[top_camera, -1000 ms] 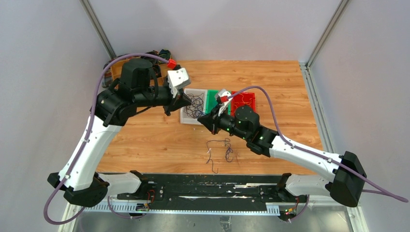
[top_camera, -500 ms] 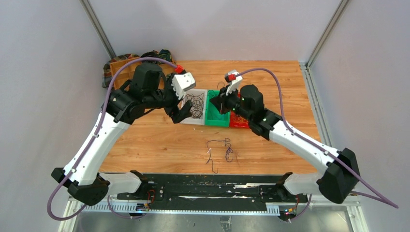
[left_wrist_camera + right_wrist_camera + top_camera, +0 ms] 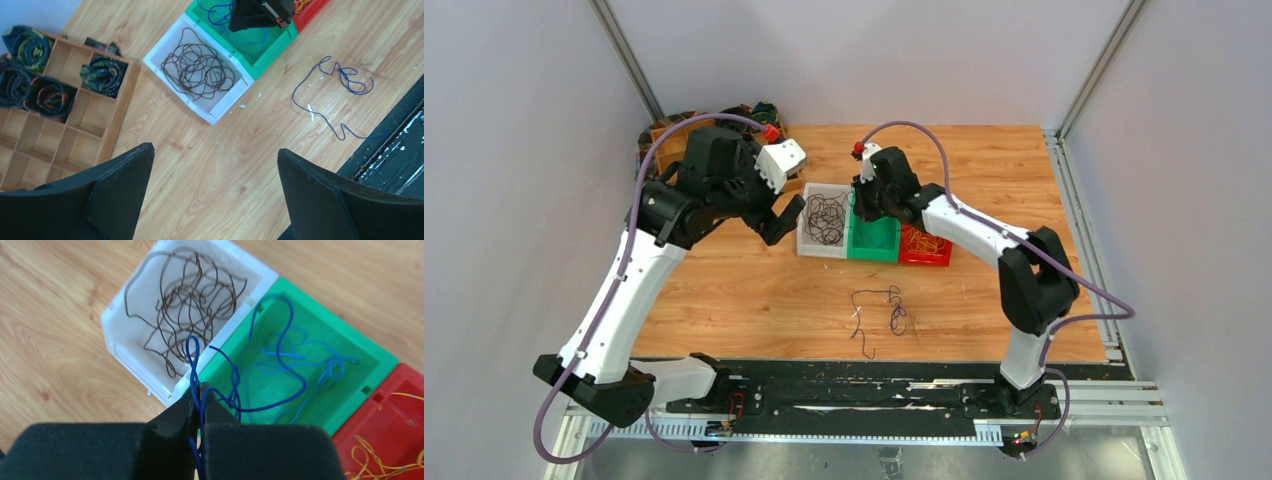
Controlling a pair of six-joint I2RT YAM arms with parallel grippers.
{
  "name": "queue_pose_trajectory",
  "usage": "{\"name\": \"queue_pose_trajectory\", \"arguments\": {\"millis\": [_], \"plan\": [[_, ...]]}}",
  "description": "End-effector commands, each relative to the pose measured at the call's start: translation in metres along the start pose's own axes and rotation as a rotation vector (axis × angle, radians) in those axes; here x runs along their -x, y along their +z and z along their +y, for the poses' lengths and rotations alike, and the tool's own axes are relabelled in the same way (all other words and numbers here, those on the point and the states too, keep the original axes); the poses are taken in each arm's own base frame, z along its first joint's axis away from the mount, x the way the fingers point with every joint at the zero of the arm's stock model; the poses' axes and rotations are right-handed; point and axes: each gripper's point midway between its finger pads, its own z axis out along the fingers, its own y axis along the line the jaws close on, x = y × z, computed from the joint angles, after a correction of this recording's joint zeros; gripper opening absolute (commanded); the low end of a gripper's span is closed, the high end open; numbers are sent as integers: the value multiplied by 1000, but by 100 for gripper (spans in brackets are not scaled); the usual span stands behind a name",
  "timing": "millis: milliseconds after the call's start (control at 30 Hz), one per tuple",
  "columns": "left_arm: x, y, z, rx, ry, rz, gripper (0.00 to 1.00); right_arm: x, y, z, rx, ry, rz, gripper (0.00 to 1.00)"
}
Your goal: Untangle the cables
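Dark brown cables (image 3: 826, 217) lie coiled in a white bin (image 3: 805, 243). Blue cables (image 3: 295, 375) rest in the green bin (image 3: 320, 320) beside it, and yellow-orange cables (image 3: 385, 462) in the red bin (image 3: 929, 259). My right gripper (image 3: 201, 390) is shut on a blue cable (image 3: 192, 352), which loops up over the rim between the white and green bins. One more thin blue cable (image 3: 879, 310) sprawls on the wood nearer the arms. Left of the white bin, above bare wood, my left gripper (image 3: 215, 160) is open and holds nothing.
A wooden divided tray (image 3: 117, 125) with dark coiled bundles (image 3: 102, 75) stands at the table's far left corner. A black rail (image 3: 854, 385) runs along the near edge. Metal frame posts rise at both far corners.
My left gripper opened over the white bin and drew back to the left. The right arm swung from the table's middle out to the green bin, gripper still shut.
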Motion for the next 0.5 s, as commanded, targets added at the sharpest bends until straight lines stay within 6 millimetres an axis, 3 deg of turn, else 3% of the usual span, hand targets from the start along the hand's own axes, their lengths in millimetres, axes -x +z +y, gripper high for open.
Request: {"name": "queue_pose_trajectory", "arguments": {"millis": [0,133,233,267,300,367,400,467], "plan": [[-5,-7,-2,-20,34,-8,98,-17,15,-23,-4,79,152,1],[-8,-8,-8,-41,38,-14,98,-33,19,-45,-88,97,187,5],[-10,-9,-10,-50,48,-17,98,-32,14,-52,-123,97,185,6],[-10,-10,-10,-47,51,-18,98,-28,11,-52,-122,103,183,11],[-9,-11,-9,-44,53,-20,98,-25,8,-52,-120,106,187,20],[-7,-12,-9,-44,55,-25,98,-17,1,-46,-92,99,182,59],[-7,-12,-9,-46,56,-27,98,-11,-4,-42,-69,92,174,70],[-5,-13,-10,-53,62,-33,98,-1,-14,-36,-50,80,157,74]]}}
